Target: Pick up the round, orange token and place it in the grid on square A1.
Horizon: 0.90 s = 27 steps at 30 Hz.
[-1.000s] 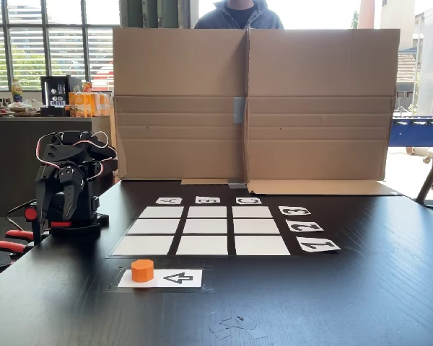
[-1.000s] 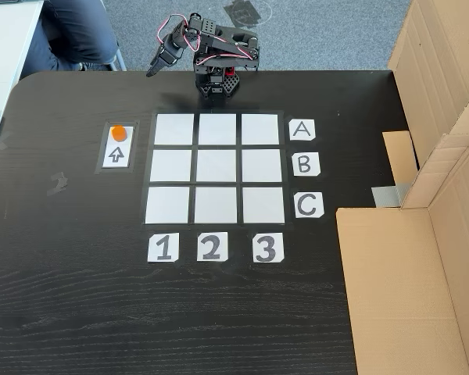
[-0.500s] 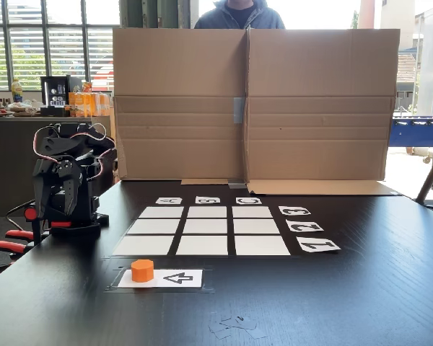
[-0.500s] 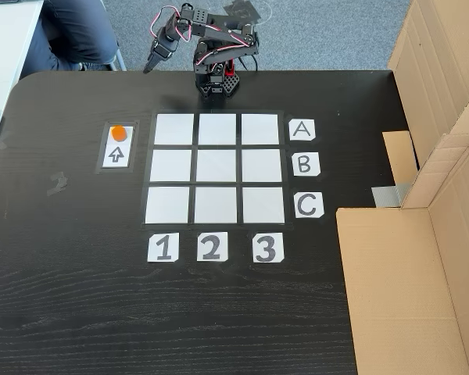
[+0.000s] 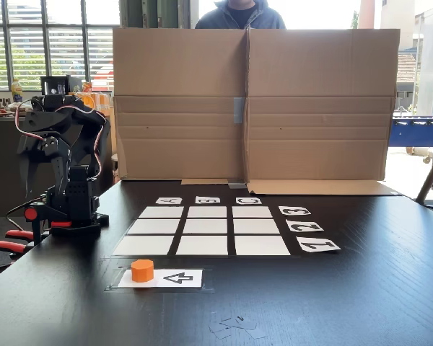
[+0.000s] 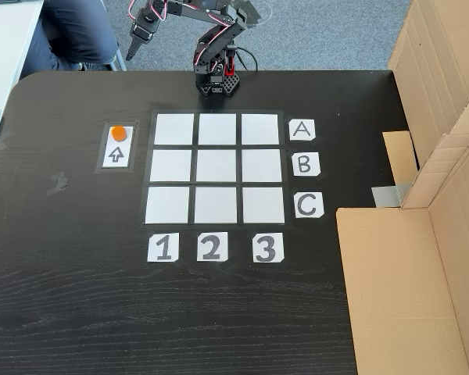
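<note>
The orange token [image 5: 142,270] [image 6: 119,132] stands on the end of a small white arrow card [image 5: 175,277] [image 6: 117,147], beside the grid [image 5: 202,231] [image 6: 216,169]. Square A1 [image 5: 143,245] [image 6: 174,129] is the bare white corner cell nearest the card, next to the arm's base. The black arm is raised over the table edge. My gripper [image 5: 25,173] [image 6: 130,51] hangs fingers-down in the air, well away from the token. Its jaws are part open with nothing in them.
A tall cardboard screen [image 5: 249,104] [image 6: 438,156] walls the side of the table [image 5: 361,303] beyond the A B C labels. A person sits behind it, and another person's legs [image 6: 74,31] are by the table corner near the arm. Red clamps [image 5: 7,241] hold the base.
The arm has unfolded and lifted from its tucked pose. The gripper swung up and outward, leftward in both fixed views. Token and grid stayed put.
</note>
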### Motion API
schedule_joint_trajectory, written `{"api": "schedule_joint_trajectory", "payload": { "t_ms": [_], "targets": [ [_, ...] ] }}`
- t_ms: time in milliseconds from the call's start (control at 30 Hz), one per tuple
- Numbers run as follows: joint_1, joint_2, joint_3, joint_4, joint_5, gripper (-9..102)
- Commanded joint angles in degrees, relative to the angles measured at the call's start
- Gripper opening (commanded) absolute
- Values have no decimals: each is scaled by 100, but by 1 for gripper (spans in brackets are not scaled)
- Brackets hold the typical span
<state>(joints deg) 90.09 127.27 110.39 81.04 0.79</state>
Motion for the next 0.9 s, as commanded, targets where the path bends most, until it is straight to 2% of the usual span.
{"api": "schedule_joint_trajectory", "payload": {
  "t_ms": [0, 67, 300, 867],
  "targets": [
    [-35, -492, -976, 387, -88, 29],
    [-88, -844, -1521, 650, -141, 29],
    [-422, -1714, -2663, 738, -141, 30],
    [-1995, -3375, -3322, 738, 264, 31]
  ]
}}
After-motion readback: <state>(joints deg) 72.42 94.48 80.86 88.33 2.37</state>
